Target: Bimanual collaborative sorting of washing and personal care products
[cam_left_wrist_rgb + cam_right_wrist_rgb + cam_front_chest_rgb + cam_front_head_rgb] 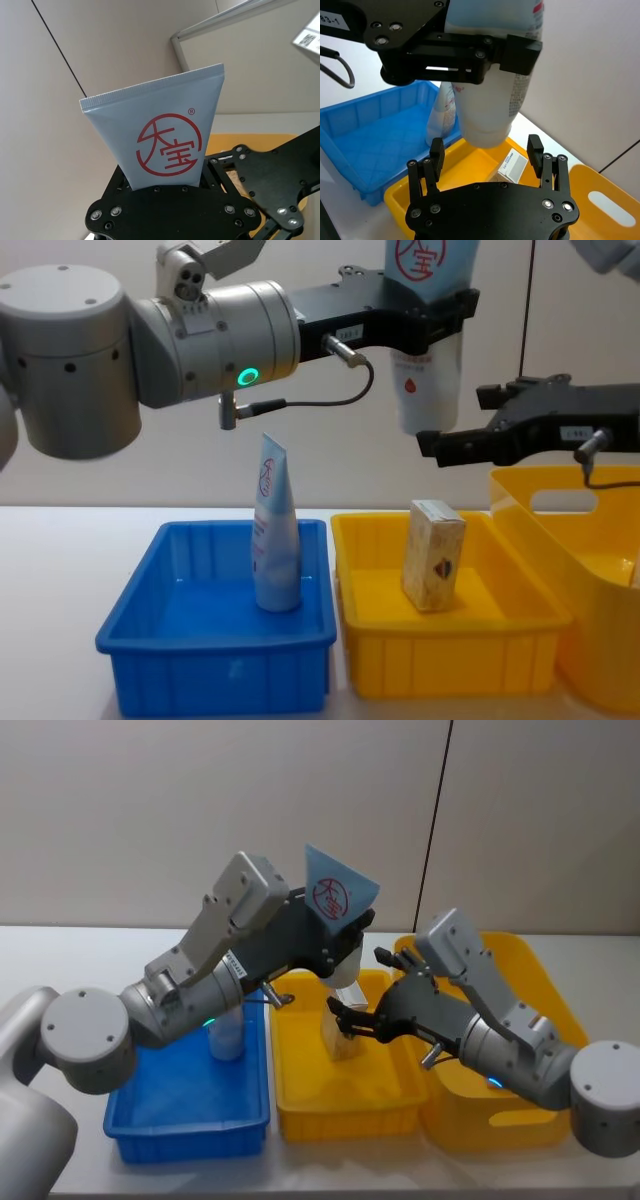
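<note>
The light-blue pouch (pixel 340 900) hangs upright, crimped end up, cap down, clamped in the left gripper (pixel 335 952) above the small yellow bin (pixel 300 1095). The right gripper (pixel 352 1017) waits below, jaws wide. A slim tube (pixel 273 530) stands in the blue bin (pixel 130 625), a carton (pixel 432 554) in the yellow one; this pouch remains unsorted.

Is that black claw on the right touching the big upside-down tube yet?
Apart. Right wrist view: right gripper sits open below the tube, clear space beneath its cap.
</note>
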{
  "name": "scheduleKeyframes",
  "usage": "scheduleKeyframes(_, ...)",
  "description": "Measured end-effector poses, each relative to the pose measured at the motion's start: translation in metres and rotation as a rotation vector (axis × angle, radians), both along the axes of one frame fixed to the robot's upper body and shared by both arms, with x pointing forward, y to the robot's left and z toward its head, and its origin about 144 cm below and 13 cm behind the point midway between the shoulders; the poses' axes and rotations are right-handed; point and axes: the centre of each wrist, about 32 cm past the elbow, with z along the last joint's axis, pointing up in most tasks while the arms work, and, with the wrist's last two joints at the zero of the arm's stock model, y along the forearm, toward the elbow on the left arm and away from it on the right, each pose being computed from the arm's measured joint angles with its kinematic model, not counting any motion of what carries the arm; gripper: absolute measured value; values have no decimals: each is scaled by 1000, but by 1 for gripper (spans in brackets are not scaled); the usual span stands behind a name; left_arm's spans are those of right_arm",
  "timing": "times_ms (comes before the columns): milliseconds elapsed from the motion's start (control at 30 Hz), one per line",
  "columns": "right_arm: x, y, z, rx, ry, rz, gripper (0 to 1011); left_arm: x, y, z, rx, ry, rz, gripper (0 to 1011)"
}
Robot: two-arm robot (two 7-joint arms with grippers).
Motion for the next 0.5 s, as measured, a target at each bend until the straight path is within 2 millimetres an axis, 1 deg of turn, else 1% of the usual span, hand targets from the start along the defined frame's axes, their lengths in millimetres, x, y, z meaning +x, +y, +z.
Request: scheduleKeyframes(500,8,10,-2,15,-7,2,1003,-1,-5,-1,-4,1,-26,363)
